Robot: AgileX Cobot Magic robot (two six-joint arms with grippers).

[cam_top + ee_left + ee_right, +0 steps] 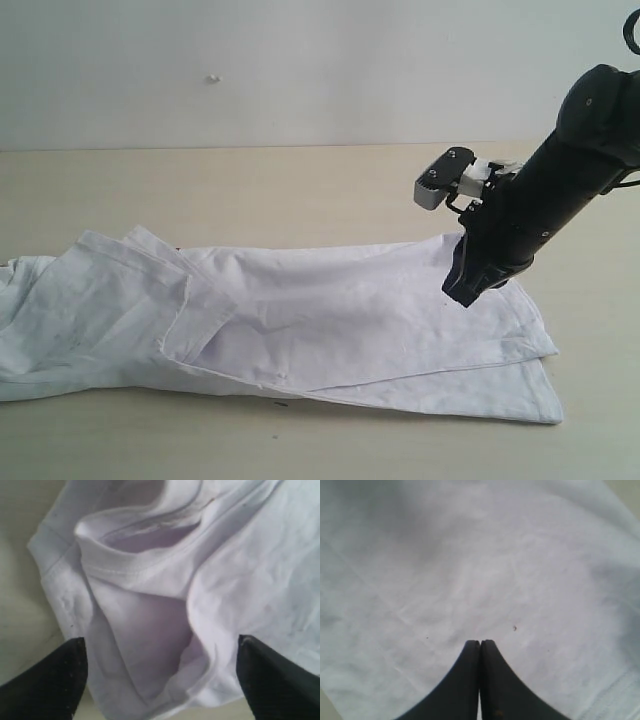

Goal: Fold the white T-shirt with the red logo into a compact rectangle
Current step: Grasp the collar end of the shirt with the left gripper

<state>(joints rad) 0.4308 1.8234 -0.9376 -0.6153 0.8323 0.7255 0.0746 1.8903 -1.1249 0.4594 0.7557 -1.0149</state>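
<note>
The step in hand seems to be the crosswise fold of the long band. The right gripper [466,292] is standing on the cloth at the middle right of the exterior frame, its jaws closed together; no layer is pinched between them. To fold well, it should be catching all layers of that end, lifting low and carrying them toward the left, so nothing is sliding apart. The left gripper [161,639] is hanging wide open over a hemmed opening, probably a sleeve. The white T-shirt [330,310] is lying on the table [300,190] across the lower half of the frame, folded lengthwise into a wrinkled band. The red logo is not showing anywhere.
</note>
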